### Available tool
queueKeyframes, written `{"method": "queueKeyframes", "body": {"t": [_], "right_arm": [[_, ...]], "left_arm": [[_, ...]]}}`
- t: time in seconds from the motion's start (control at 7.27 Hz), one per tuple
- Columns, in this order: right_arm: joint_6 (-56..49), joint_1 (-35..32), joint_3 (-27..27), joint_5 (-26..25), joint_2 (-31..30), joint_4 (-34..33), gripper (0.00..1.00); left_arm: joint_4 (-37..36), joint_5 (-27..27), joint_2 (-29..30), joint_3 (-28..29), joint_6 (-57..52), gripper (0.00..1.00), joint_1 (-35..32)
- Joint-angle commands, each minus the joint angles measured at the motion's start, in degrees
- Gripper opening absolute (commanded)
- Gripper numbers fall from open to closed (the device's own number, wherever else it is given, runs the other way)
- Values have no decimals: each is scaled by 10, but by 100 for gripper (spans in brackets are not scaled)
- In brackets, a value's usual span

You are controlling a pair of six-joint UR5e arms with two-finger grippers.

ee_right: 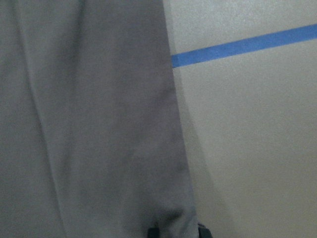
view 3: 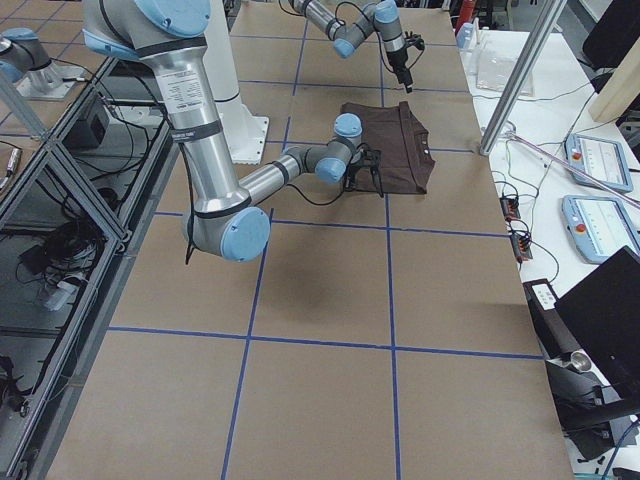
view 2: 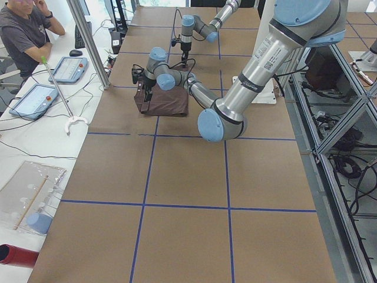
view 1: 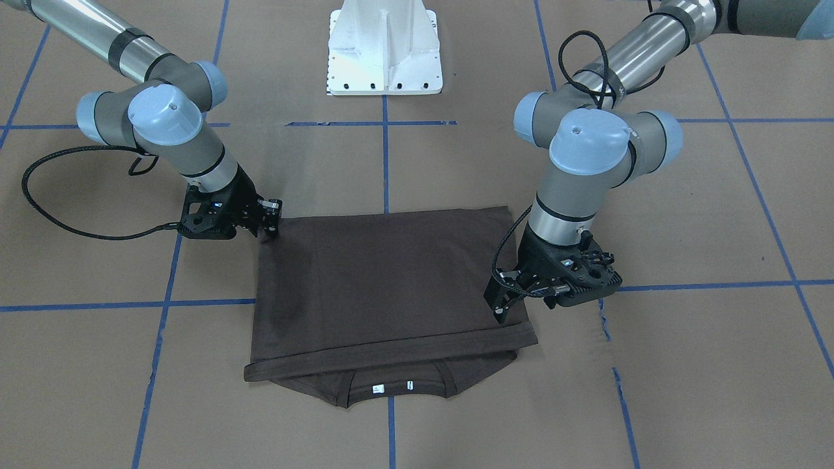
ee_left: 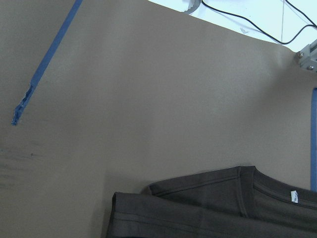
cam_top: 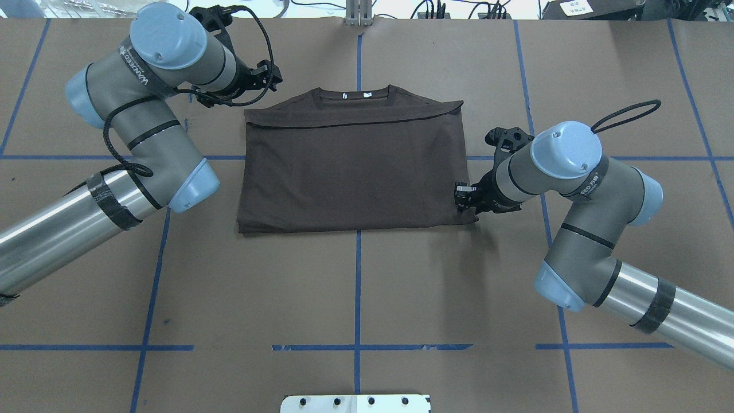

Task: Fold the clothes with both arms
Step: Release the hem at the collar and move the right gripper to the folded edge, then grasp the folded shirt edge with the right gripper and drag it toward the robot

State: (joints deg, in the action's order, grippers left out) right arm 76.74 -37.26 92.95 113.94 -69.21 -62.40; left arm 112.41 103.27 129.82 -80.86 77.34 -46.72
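The T-shirt (cam_top: 352,166) lies folded at the middle of the table (cam_top: 355,287). At one corner sits the right gripper (view 1: 270,221) — fingers narrow, grip I cannot tell. The left gripper (view 1: 495,303) hangs near the collar (view 1: 397,384), fingers wide.

The right wrist view's bottom edge cuts the right gripper (ee_right: 176,232) to two dark tips of its jaws; the T-shirt (ee_right: 89,124) there is blurred and cropped

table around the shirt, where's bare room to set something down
Widest bare patches: the brown paper at the table's left and right ends, beyond the arms. A narrower strip runs between the collar and the table's far edge. Crowded: the left fingers by the collar-end corner, the right fingers at the robot-side right corner.
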Motion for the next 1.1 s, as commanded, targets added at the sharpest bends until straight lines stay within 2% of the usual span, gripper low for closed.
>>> {"method": "queueKeyframes", "body": {"t": [0.0, 0.28, 0.41, 0.55, 0.83, 0.96], "right_arm": [[0, -1, 2, 0, -2, 0, 0], [0, 2, 9, -1, -5, 0, 0], [0, 8, 30, 2, -14, 0, 0], [1, 43, 94, -1, -75, 0, 0], [77, 169, 255, -18, -216, 0, 0], [116, 223, 301, -28, -261, 1, 0]], "left_arm": [[0, 0, 0, 0, 0, 100, 0], [1, 0, 0, -2, 3, 100, 1], [1, 0, 0, -5, 4, 100, 0], [1, 0, 0, -6, 4, 100, 1], [1, -1, -1, -13, 4, 100, 0], [1, -1, -1, -13, 4, 100, 0]]}}
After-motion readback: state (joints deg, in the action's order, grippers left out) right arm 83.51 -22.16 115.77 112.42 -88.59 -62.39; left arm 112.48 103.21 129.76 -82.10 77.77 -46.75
